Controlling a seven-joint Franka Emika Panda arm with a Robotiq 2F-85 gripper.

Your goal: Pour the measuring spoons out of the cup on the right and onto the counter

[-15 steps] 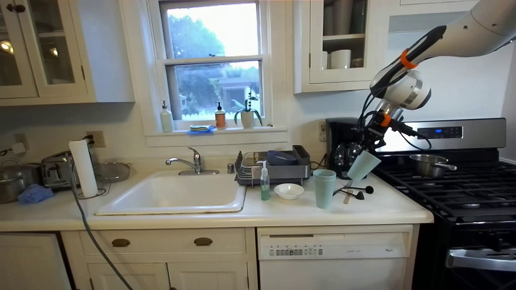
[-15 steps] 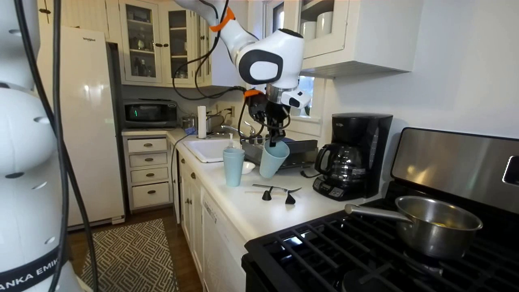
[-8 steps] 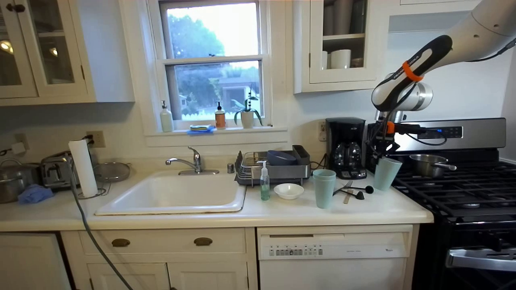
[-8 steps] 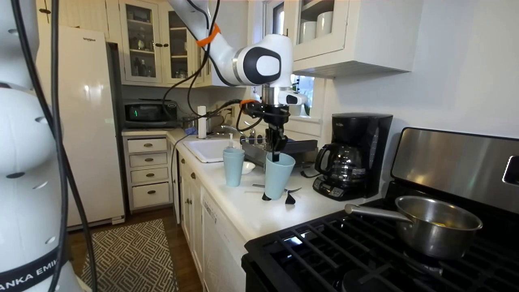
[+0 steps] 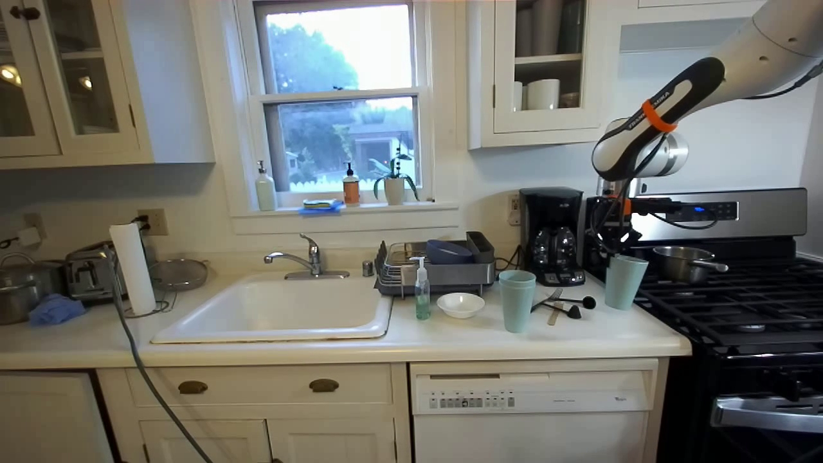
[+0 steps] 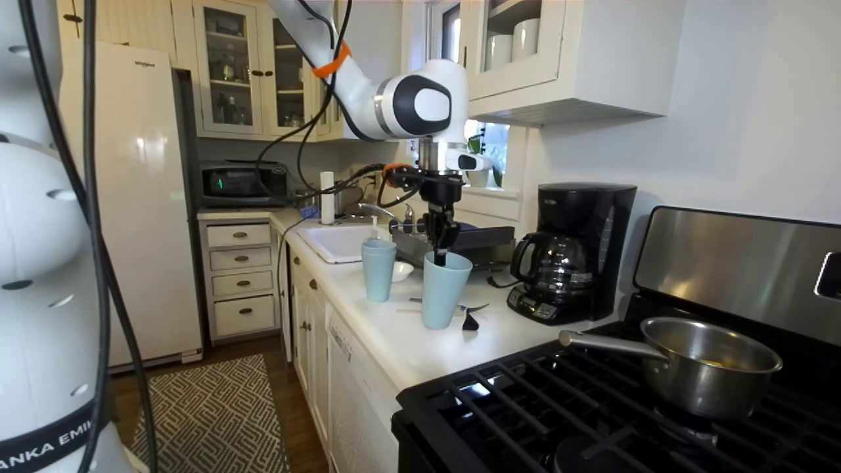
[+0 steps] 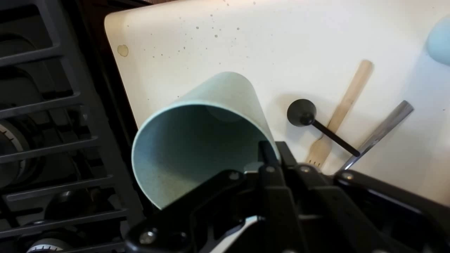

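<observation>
The pale mint-green cup (image 5: pixel 625 283) is near the stove end of the cream counter (image 5: pixel 546 344), tilted slightly. It also shows in an exterior view (image 6: pixel 445 295) and the wrist view (image 7: pixel 230 89), where its inside looks empty. My gripper (image 7: pixel 277 151) is shut on the cup's rim, one finger inside and one outside. Whether the cup's base touches the counter I cannot tell. The black measuring spoons (image 5: pixel 574 312) lie on the counter beside the cup; one shows in the wrist view (image 7: pixel 301 112). In an exterior view one spoon (image 6: pixel 470 322) shows behind the cup.
A metal fork (image 7: pixel 383 130) and a wooden fork (image 7: pixel 351 95) lie with the spoons. A similar pale green cup (image 5: pixel 516 305) stands beyond them, near a white bowl (image 5: pixel 460 306). The coffee maker (image 6: pixel 585 256) stands behind. The stove (image 5: pixel 726 321) with a pot (image 6: pixel 709 368) borders the counter.
My gripper has carried the cup away from above the spoons toward the stove end, lowered it and turned it more upright. The spoons and forks have stayed put.
</observation>
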